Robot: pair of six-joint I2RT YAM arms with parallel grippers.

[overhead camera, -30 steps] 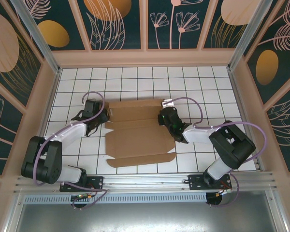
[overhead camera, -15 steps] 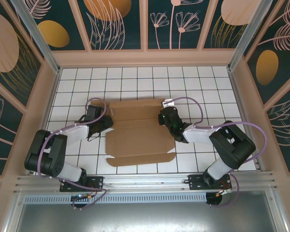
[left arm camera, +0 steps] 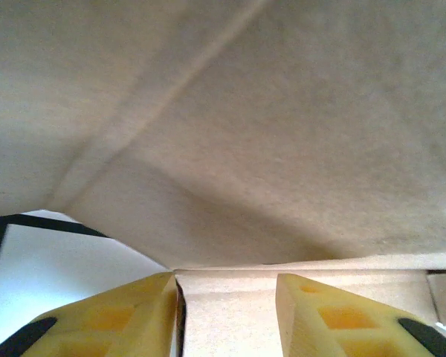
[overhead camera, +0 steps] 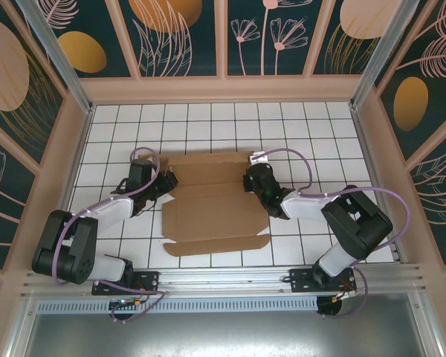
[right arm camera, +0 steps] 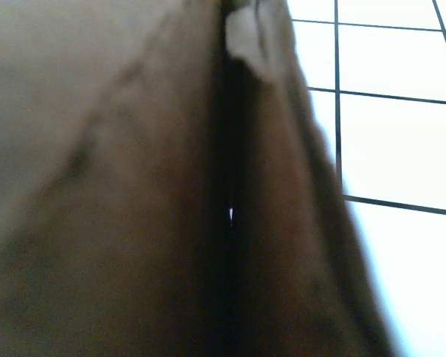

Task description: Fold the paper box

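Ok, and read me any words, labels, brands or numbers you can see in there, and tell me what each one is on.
No text can be read anywhere.
Paper box: plain brown cardboard, no print.
White tag by the box's far right corner: too small to tell whether it bears writing.
Wall panels: plant drawings, no words.

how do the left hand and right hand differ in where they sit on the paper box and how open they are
Side: the left hand is at the left edge of the paper box, while the right hand is at its right edge.
Opening: the left hand's yellow fingers stand apart with a strip of cardboard between them, while the right hand is shut.
Shared: both are at the far half of the sheet, right up against the cardboard.
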